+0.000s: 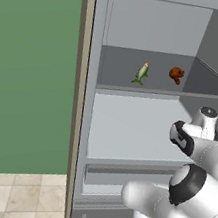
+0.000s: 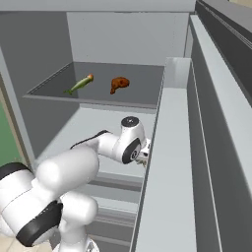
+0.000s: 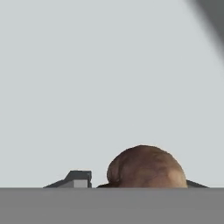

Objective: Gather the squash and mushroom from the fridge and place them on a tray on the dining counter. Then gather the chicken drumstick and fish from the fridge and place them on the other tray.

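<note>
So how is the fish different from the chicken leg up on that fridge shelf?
The fish is long, slim and greenish; the chicken drumstick is short, lumpy and reddish-brown. The fish lies further left, the drumstick further right in both base views. Both rest apart on the same upper shelf of the open fridge.

The arm (image 1: pixel 193 192) is showing glossy white rounded segments joined by black bands, with a grey-capped round joint; the fingers (image 3: pixel 78 179) are looking dark grey, though barely visible.

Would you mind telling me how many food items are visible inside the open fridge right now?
3: a fish and a chicken drumstick side by side on the upper shelf, and a brown mushroom between the gripper's fingertips in the hand view. The arm may hide others.
</note>
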